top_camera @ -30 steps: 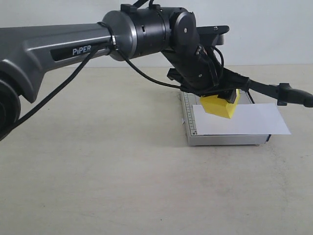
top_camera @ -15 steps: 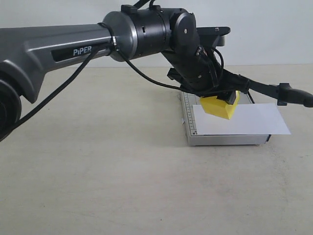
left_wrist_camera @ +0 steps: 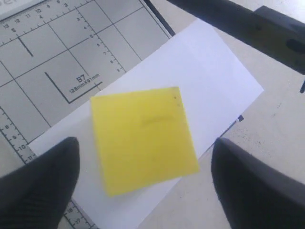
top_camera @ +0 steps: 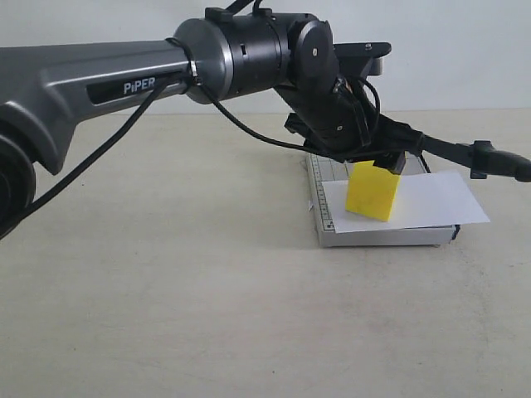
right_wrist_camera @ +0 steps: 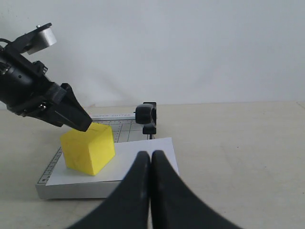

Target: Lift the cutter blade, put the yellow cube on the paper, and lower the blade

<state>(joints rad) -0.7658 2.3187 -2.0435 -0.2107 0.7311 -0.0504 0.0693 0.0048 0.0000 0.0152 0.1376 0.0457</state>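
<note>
The yellow cube [top_camera: 371, 192] stands on the white paper [top_camera: 436, 199], which lies on the grey gridded cutter base [top_camera: 382, 236]. My left gripper [top_camera: 380, 157] hovers just above the cube, open, its fingers [left_wrist_camera: 38, 191] apart on either side and not touching it. Behind the gripper, the black cutter blade [top_camera: 489, 157] sticks out to the right, raised off the base. In the right wrist view my right gripper [right_wrist_camera: 151, 155] is shut with nothing in it, low in front of the paper [right_wrist_camera: 121, 162], with the cube [right_wrist_camera: 88, 148] beyond it.
The cutter sits on a plain beige tabletop [top_camera: 207, 290] in front of a white wall. The left arm's thick grey link [top_camera: 99, 79] spans the upper left of the exterior view. The blade's handle end [right_wrist_camera: 147, 118] faces the right wrist camera.
The cube, held tilted above the paper before, has dropped out of the left gripper and now rests on the paper. The left fingers have opened.
</note>
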